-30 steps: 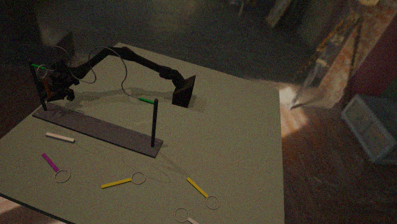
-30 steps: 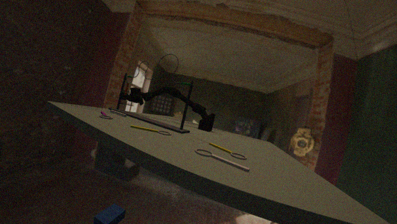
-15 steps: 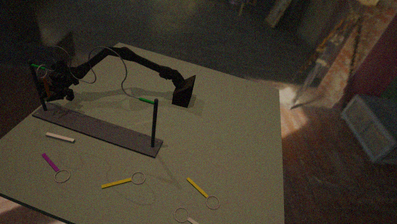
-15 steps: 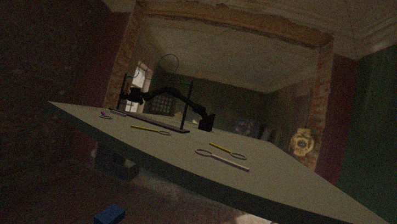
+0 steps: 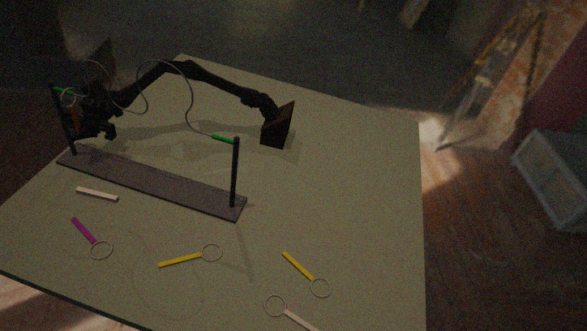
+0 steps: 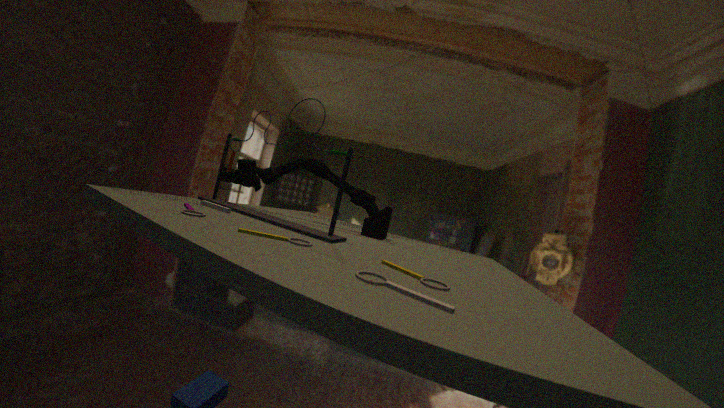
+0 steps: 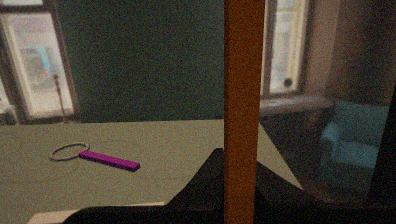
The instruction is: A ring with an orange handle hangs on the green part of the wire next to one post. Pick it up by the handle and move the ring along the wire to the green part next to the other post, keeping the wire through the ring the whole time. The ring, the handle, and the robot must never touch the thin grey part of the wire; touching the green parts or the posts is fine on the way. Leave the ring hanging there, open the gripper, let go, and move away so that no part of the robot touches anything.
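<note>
The ring [image 5: 60,97] hangs around the green part [image 5: 57,88] next to the left post [image 5: 62,118] [image 6: 221,167]. Its orange handle [image 5: 75,118] [image 7: 243,75] points down. My gripper [image 5: 76,128] [image 7: 225,156] is shut on the handle, with one dark finger on each side of it in the wrist view. The grey wire [image 5: 192,98] [image 6: 324,116] loops above and behind the gripper. The other green part [image 5: 221,139] [image 6: 336,152] is beside the right post [image 5: 234,172] [image 6: 340,192]. The ring is too small to make out in the exterior view.
The posts stand on a dark base plate [image 5: 164,181]. In front lie a pale bar [image 5: 96,194], a magenta-handled ring tool [image 5: 83,229] [image 7: 109,160], two yellow-handled ones [image 5: 179,260] [image 5: 297,265] and a pale one [image 5: 301,320] [image 6: 420,295]. The arm's upper links pass behind the wire.
</note>
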Tool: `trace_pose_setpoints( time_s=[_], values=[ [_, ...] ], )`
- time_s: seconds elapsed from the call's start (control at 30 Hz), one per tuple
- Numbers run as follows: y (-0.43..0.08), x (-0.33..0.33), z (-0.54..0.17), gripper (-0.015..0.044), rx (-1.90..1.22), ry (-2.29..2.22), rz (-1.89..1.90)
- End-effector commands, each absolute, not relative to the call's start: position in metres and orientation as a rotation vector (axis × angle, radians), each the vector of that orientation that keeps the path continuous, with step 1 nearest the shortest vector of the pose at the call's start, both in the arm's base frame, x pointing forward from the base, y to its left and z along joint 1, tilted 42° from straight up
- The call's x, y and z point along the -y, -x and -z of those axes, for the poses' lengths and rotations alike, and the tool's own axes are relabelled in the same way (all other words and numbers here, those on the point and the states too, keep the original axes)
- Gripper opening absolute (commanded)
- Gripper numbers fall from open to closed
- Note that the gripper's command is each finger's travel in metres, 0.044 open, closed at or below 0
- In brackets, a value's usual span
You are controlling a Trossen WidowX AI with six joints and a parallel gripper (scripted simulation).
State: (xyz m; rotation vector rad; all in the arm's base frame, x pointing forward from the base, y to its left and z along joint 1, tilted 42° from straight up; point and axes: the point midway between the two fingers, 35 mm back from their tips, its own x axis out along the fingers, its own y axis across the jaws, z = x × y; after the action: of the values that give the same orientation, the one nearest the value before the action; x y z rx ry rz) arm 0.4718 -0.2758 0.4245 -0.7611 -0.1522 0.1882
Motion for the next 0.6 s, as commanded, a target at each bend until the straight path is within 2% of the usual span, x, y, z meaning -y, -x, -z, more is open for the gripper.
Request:
trace_pose_setpoints(
  time_s=[0.0,0.57],
  values=[
    [-0.472,0.276,-0.425,-0.015,0.152,0.76,-0.188],
    [-0.468,0.261,-0.437,-0.015,0.152,0.764,-0.191]
  ],
)
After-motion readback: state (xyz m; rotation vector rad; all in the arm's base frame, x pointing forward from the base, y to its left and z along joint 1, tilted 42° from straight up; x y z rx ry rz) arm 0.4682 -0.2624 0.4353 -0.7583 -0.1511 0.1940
